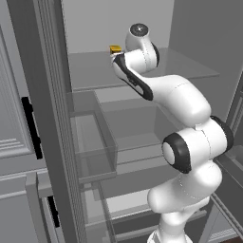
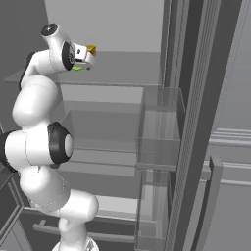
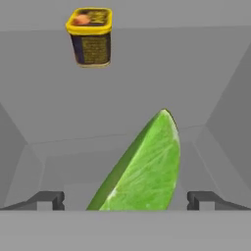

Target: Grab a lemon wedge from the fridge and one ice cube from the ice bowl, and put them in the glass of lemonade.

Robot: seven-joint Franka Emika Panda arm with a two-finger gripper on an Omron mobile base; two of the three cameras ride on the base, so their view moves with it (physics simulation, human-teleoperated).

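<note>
The fridge [image 1: 190, 66] stands open, and my arm reaches onto its upper clear shelf [image 2: 122, 73]. A green-skinned lemon wedge [image 3: 147, 166] lies on that shelf, on its side with a cut face up, right between my fingertips [image 3: 49, 200]. My gripper [image 3: 126, 201] is open, one finger on each side of the wedge with gaps to both. From the right base view the gripper [image 2: 83, 61] hovers at shelf height with a sliver of the green wedge [image 2: 77, 68] under it. The glass of lemonade and the ice bowl are out of view.
A yellow-lidded dark tub [image 3: 90, 37] stands further back on the same shelf [image 1: 115, 49]. Clear door bins [image 1: 95, 142] hang on the open left door, and another bin [image 2: 159, 132] on the right door. Lower shelves and a drawer lie beneath.
</note>
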